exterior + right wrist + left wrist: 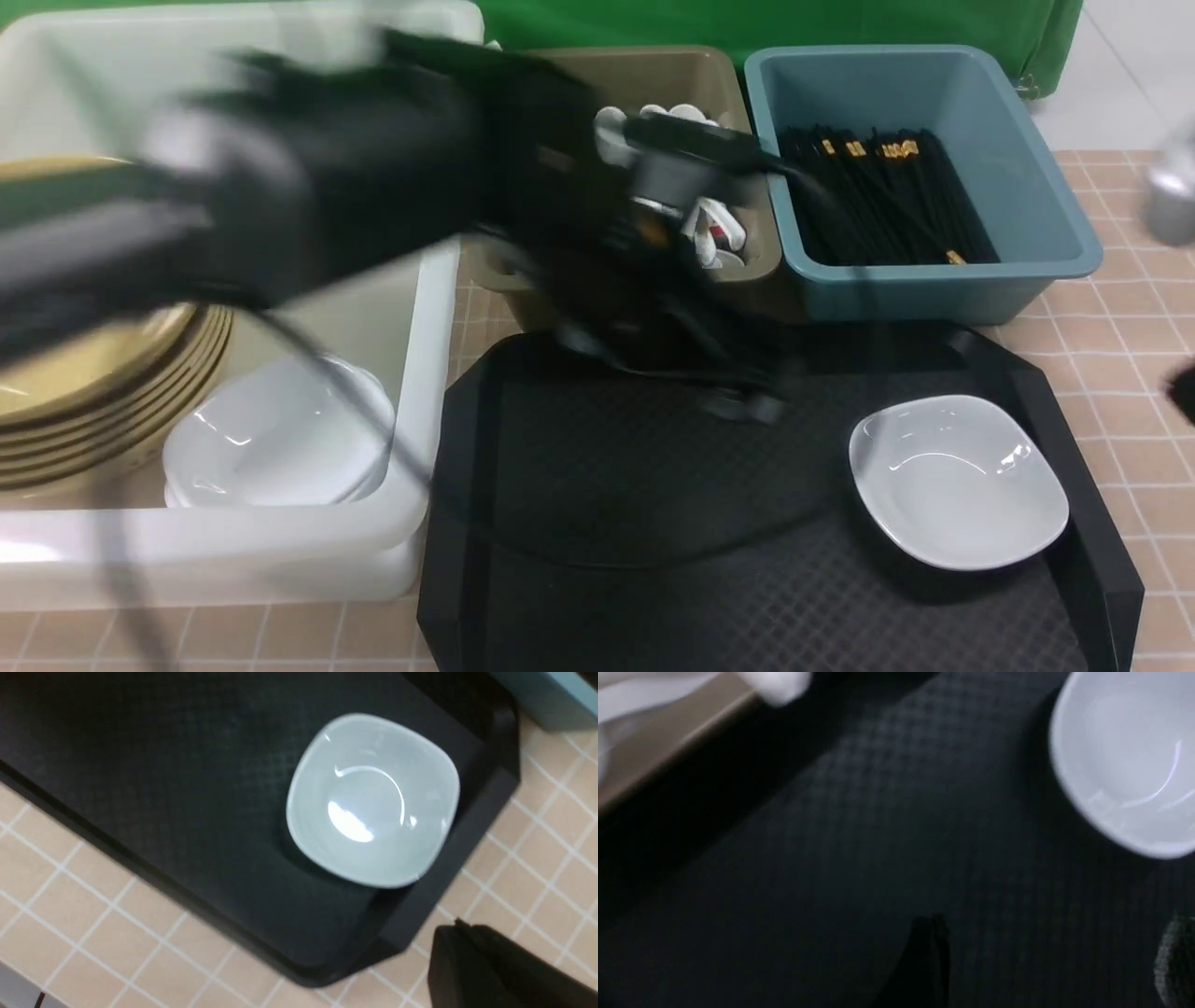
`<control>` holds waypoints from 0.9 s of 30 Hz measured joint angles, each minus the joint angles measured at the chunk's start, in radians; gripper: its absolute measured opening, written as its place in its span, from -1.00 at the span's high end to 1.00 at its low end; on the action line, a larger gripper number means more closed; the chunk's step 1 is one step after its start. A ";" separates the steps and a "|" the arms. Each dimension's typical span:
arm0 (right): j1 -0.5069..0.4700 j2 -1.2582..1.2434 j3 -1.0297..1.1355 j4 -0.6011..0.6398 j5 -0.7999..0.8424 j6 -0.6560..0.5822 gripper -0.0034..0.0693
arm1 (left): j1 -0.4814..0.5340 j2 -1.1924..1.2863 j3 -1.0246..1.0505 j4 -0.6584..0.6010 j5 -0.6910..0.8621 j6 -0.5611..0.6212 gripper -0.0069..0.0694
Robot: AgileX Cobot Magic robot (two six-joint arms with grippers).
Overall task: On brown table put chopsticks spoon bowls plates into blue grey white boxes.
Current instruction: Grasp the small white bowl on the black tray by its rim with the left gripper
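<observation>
Step in hand, prob.: clearing last plate off black tray, sat near its right rim. Noted left pincer spread wide, empty, above tray; right pincer shut, over desk beside tray. Needed next: rim grip, carry into white box w/ other plates.

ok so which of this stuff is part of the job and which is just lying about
Job: lone plate; bowls and stacked plates in white box; spoons in grey box; chopsticks in blue box.
Just there: black tray; green cloth.
</observation>
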 joint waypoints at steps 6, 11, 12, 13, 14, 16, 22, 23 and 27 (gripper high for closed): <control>-0.018 -0.132 0.069 0.001 0.006 0.002 0.80 | -0.063 0.223 -0.189 -0.025 -0.067 0.000 -0.66; -0.018 -0.155 0.077 0.003 0.007 0.003 0.80 | -0.085 0.375 -0.307 -0.046 -0.067 0.000 -0.66; -0.018 -0.156 0.077 0.003 0.007 0.003 0.80 | -0.089 0.396 -0.321 -0.049 -0.067 0.000 -0.66; -0.018 -0.156 0.077 0.003 0.007 0.003 0.80 | -0.093 0.420 -0.337 -0.051 -0.067 0.002 -0.66; -0.018 -0.156 0.077 0.003 0.007 0.003 0.80 | -0.096 0.438 -0.349 -0.054 -0.067 0.002 -0.66; -0.018 -0.156 0.078 0.003 0.007 0.003 0.80 | -0.103 0.480 -0.377 -0.060 -0.064 0.001 -0.63; -0.018 -0.156 0.078 0.003 0.007 0.000 0.80 | -0.105 0.518 -0.436 -0.069 -0.035 -0.013 0.05; -0.018 -0.156 0.078 0.003 0.007 0.000 0.80 | -0.105 0.520 -0.443 -0.066 -0.021 -0.014 0.26; -0.018 -0.156 0.080 0.003 0.007 0.000 0.80 | -0.091 0.501 -0.507 -0.066 0.080 -0.008 0.70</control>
